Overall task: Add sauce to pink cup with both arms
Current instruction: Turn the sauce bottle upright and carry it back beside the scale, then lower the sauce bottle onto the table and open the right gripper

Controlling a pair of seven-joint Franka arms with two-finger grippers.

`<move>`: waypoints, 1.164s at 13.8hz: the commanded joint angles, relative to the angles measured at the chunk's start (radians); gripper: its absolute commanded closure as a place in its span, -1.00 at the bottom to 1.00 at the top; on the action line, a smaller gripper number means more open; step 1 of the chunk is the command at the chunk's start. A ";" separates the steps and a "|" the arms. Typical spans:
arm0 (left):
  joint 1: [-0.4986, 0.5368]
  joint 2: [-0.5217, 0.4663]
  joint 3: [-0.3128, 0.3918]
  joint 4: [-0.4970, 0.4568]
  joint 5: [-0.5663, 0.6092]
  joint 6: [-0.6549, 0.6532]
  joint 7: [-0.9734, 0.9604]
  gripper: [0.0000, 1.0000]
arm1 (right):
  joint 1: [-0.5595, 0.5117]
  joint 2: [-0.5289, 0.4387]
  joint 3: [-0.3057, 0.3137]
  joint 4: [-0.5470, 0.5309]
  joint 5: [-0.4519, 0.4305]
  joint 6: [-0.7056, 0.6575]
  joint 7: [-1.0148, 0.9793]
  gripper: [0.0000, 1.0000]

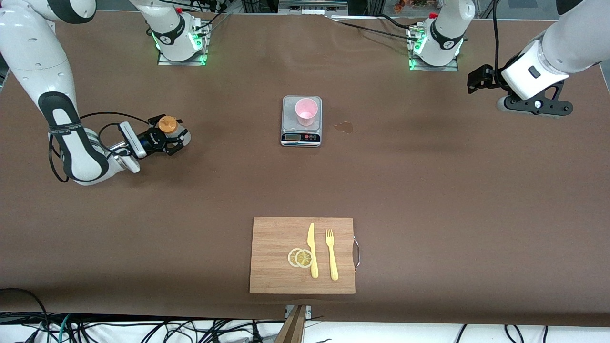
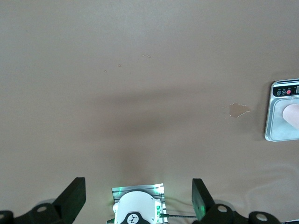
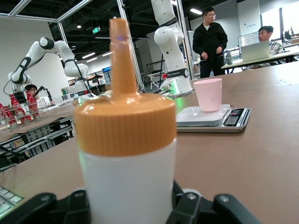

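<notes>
While around the whitish, orange-capped squeeze bottle [image 1: 167, 126], right gripper's [image 1: 177, 141] hold untellable; left fingers [image 2: 72, 198] apart over matte brown table [image 1: 429, 190].

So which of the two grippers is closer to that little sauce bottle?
The right gripper: its fingers sit on either side of the sauce bottle, toward the right arm's end of the table. The left gripper waits open above bare table at the left arm's end, well past the pink cup.

Bright, even overhead light throws soft arm shadows across the table [image 1: 429, 190]; only the close-up bottle looks blurred.
</notes>
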 commanded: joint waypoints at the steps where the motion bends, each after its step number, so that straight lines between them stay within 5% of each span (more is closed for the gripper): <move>1: -0.002 0.007 -0.001 0.025 0.019 -0.021 -0.002 -1.00 | -0.018 0.009 -0.002 0.016 -0.020 -0.039 -0.006 -1.00; 10: -0.002 0.007 -0.001 0.025 0.019 -0.024 -0.002 -1.00 | -0.067 -0.022 -0.004 0.191 -0.254 -0.059 -0.017 -1.00; 16: -0.002 0.007 -0.003 0.025 0.019 -0.024 -0.002 -1.00 | -0.064 -0.252 0.005 0.234 -0.360 -0.019 0.101 -1.00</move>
